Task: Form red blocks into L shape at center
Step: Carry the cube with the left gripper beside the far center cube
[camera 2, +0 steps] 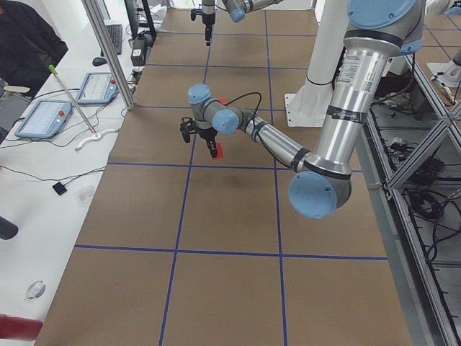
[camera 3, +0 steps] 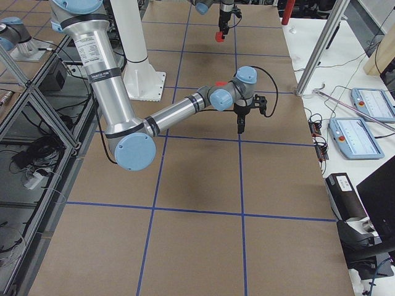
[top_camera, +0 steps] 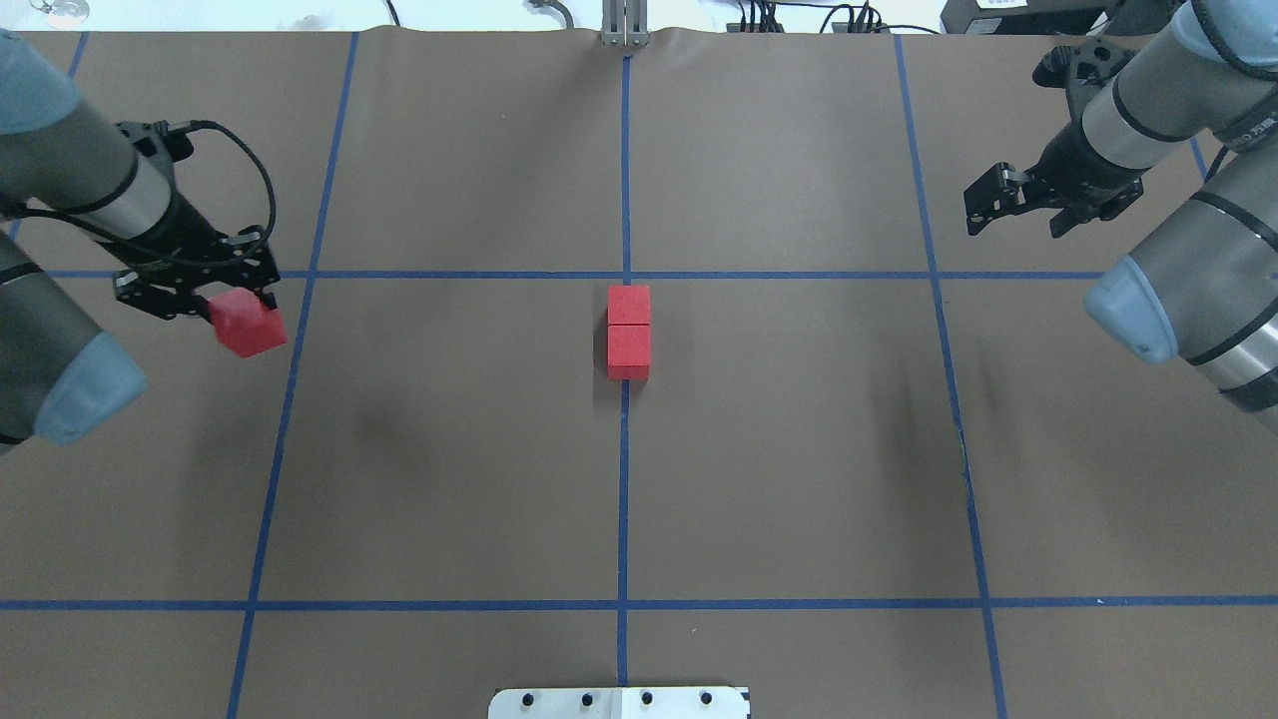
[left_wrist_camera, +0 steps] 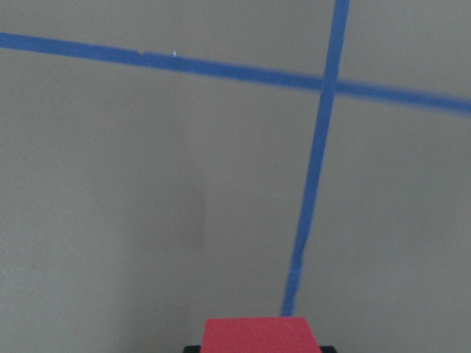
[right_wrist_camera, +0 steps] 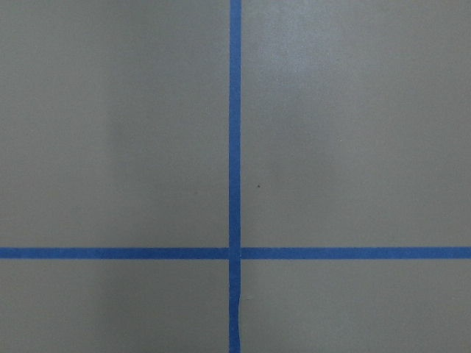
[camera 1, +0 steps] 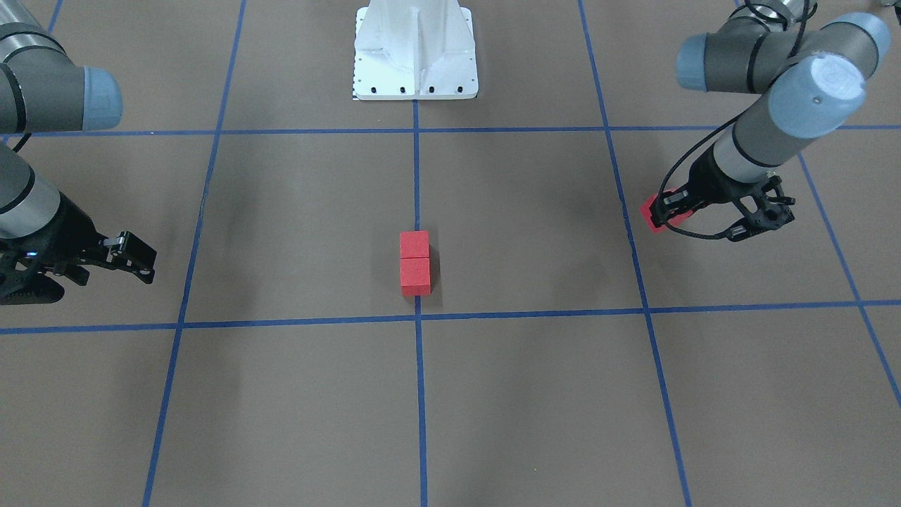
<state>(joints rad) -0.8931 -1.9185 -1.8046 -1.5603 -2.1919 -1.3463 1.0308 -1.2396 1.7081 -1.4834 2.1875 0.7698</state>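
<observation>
Brown desk point(top_camera: 449, 479) gridded in blue tape point(top_camera: 799, 603), white robot base point(camera 1: 415, 53) at its edge, two arms over it.
You see the left arm point(top_camera: 70, 190) reaching in on the robot's left, its left pincer point(top_camera: 240, 305) clamped on the held red block point(top_camera: 248, 325), lifted off the desk near the left lengthwise tape line and well apart from the center point(top_camera: 626, 275). You see the right arm point(top_camera: 1148, 110) on the other side, its right pincer point(top_camera: 1013, 215) with jaws spread and nothing between them, off the desk. The far red block point(top_camera: 628, 305) and near red block point(top_camera: 628, 352) lie touching face to face in a row along the middle tape line, just on the robot's side of the center crossing.
</observation>
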